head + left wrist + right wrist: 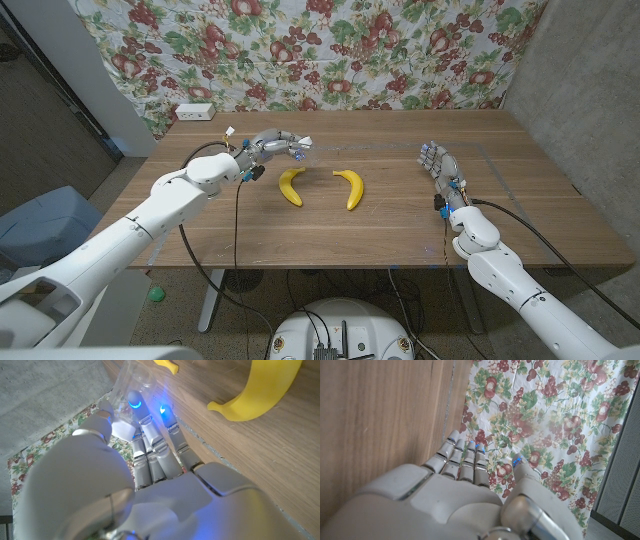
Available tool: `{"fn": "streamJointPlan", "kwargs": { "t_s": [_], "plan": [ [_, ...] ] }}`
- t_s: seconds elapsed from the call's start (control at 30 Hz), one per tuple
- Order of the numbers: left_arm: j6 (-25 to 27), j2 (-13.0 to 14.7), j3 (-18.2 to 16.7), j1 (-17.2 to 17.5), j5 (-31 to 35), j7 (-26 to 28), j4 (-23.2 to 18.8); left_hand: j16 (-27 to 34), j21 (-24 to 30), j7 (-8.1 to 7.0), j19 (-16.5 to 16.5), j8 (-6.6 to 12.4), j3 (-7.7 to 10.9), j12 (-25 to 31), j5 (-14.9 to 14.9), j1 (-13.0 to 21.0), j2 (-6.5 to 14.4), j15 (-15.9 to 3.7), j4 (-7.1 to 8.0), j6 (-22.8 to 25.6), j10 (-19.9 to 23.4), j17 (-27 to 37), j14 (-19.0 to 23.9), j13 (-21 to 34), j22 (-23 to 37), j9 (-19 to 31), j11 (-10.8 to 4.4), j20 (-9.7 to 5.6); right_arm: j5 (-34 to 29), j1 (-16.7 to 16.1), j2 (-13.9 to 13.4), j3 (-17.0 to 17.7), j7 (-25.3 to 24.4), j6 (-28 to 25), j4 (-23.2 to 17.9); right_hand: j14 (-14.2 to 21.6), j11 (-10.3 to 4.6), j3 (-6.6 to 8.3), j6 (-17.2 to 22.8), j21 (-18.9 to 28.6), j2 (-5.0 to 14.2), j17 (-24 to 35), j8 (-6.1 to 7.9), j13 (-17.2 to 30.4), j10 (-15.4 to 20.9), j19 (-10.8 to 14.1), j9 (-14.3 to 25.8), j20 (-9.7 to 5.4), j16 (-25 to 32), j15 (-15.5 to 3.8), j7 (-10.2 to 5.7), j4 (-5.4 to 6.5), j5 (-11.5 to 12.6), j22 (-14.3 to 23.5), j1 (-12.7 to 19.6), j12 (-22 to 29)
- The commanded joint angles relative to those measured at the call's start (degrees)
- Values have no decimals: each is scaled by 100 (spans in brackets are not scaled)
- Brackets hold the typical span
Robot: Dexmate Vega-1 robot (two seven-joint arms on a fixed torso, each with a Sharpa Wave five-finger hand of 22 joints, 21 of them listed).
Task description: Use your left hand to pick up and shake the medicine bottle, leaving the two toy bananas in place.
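The left hand (272, 142), raised above the wooden table (400, 235), grips a clear plastic medicine bottle (300, 150) between thumb and fingers (150, 425); the left wrist view shows the transparent bottle at the fingertips. Just right of and nearer than this hand lies a curved yellow toy banana (290, 186); a second yellow toy banana (351, 187) lies beside it, apart from it. Well to the right, the right hand (437, 160) is raised above the table, holding nothing, its fingers (465, 457) extended side by side.
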Motion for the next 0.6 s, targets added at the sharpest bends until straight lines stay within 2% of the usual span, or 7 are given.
{"fn": "streamJointPlan", "kwargs": {
  "t_s": [0.03,0.23,0.6],
  "plan": [
    [-995,-341,-284,439,4,498,205,-1,42,-339,-43,42,111,42,35,770,773,-25,48,871,1634,29,28,1775,11,543,-1030,-773,9,-26,6,7,-8,19,-21,67,13,-23,26,-7,-53,-8,7,7,55,43,10,-3,-21,-14,5,-9,25,33,-17,-11],
    [-1780,-723,-478,768,175,1095,317,-19,58,-325,-59,31,116,19,35,767,773,-24,51,875,1634,28,26,1754,7,541,-1040,-771,4,-16,-2,2,30,38,5,67,11,-23,25,-24,-51,-9,7,7,57,48,10,-3,-24,-20,3,-9,25,33,-16,-10],
    [-2629,-1331,-655,1066,558,1930,492,-38,87,-325,-78,13,125,10,38,772,768,-25,47,882,1644,37,35,1761,2,537,-1052,-768,29,-25,-15,24,77,81,5,70,16,-25,24,-49,-51,-11,6,6,57,60,9,-2,-29,-15,5,-9,25,34,-17,-11]
  ]
}}
